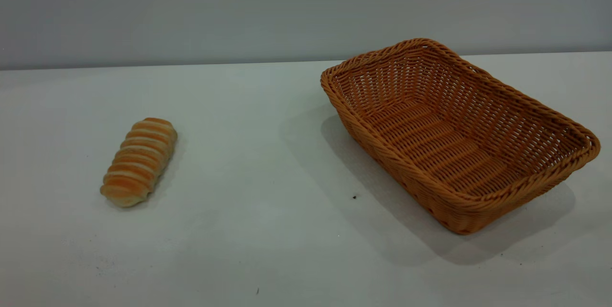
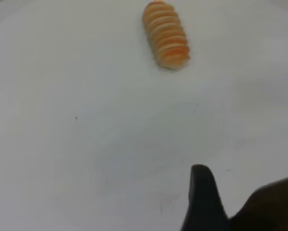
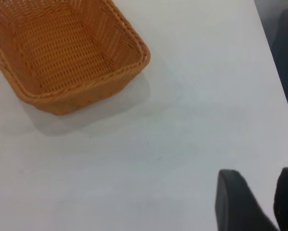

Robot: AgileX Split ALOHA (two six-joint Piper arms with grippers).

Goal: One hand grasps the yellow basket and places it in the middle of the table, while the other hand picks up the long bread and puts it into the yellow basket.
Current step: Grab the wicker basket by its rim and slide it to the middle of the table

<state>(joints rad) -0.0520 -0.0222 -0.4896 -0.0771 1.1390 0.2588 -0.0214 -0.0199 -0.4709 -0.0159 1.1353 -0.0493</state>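
- table (image 1: 267,163): plain white flat top, a few tiny dark specks toward the near edge
- bread (image 1: 138,161): lies flat on the table's left side, long axis angled a bit
- basket (image 1: 456,132): sits upright on the right side, set at a diagonal, nothing in it
- bread and basket well apart, bare tabletop between them

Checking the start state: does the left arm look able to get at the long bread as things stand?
Probably yes. The long bread lies alone on bare table ahead of the left tool, with nothing between them; the yellow basket sits far off on the other side.
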